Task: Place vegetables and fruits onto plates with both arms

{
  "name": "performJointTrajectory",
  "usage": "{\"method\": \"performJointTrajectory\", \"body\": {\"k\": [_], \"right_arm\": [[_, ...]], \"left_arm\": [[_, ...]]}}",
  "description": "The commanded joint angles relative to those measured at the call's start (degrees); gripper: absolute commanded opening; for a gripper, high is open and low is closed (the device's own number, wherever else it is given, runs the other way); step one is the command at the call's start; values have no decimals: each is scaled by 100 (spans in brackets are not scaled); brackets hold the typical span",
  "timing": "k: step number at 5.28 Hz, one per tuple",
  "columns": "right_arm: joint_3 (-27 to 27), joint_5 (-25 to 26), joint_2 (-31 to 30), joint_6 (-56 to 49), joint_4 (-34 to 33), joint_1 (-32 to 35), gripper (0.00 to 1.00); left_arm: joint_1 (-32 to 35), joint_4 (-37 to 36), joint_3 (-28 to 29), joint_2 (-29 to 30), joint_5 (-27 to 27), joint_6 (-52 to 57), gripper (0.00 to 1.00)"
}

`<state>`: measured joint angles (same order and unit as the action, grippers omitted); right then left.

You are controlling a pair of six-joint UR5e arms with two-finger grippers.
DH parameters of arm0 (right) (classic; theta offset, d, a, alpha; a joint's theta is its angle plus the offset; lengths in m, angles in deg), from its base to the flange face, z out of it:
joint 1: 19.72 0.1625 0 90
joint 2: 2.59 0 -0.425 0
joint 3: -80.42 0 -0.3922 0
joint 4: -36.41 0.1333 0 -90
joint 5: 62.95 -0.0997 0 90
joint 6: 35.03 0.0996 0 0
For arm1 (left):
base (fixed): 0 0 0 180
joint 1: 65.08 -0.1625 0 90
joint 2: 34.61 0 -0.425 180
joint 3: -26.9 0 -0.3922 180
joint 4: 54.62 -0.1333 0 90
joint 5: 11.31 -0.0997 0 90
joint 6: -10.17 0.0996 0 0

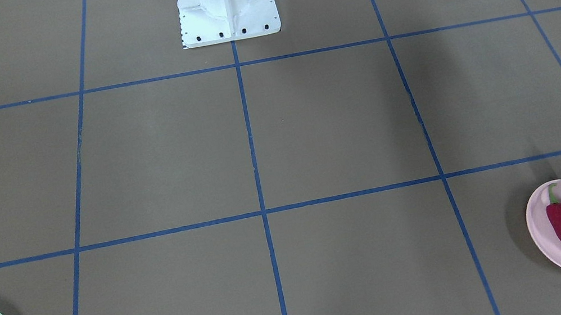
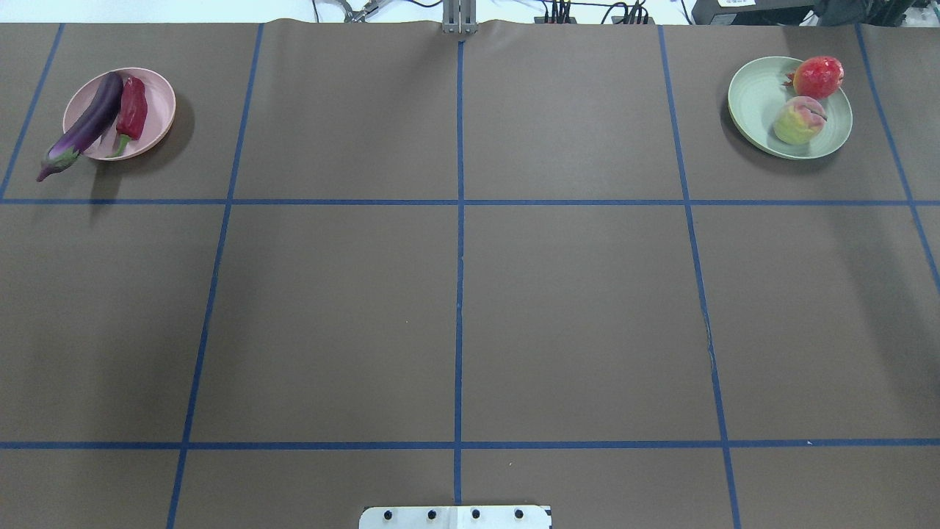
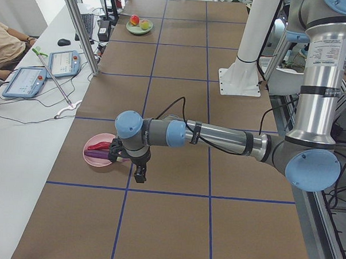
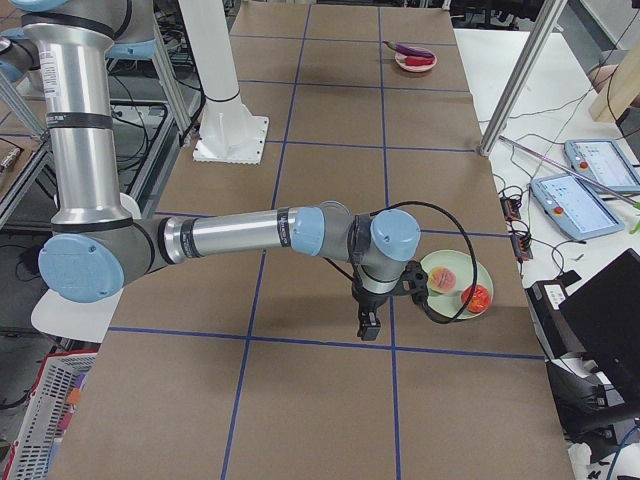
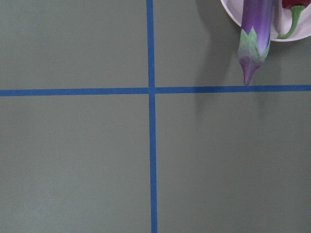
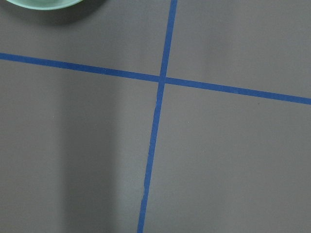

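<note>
The purple eggplant [image 2: 84, 125] and the red chili pepper [image 2: 133, 110] lie side by side on the pale pink plate [image 2: 158, 92]; the eggplant's cap end hangs over the rim [image 5: 252, 48]. The peach [image 2: 799, 120] and the pomegranate [image 2: 817, 76] sit on the mint green plate [image 2: 753, 95]. My left gripper [image 3: 139, 175] hangs above the table beside the pink plate [image 3: 97, 152]. My right gripper [image 4: 369, 325] hangs above the table beside the green plate [image 4: 455, 282]. Both show only in the side views, so I cannot tell if they are open or shut.
The brown table is marked with a blue tape grid [image 2: 459, 294]. The white robot base [image 1: 226, 1] stands at the table's middle edge. Operator tablets [image 3: 26, 80] and cables lie on the white bench beside the table.
</note>
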<state>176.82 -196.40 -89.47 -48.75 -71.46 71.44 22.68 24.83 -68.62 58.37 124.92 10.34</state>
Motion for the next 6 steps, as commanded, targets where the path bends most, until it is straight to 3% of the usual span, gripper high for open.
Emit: {"method": "performJointTrajectory", "body": {"k": [1,6], "right_arm": [[1,-287,-4,253,12,-160,100],[19,-515,-13,730,425,-328,100]], "left_arm": [[13,-52,25,36,9,-26,100],[13,-34,7,45,9,26,100]]}}
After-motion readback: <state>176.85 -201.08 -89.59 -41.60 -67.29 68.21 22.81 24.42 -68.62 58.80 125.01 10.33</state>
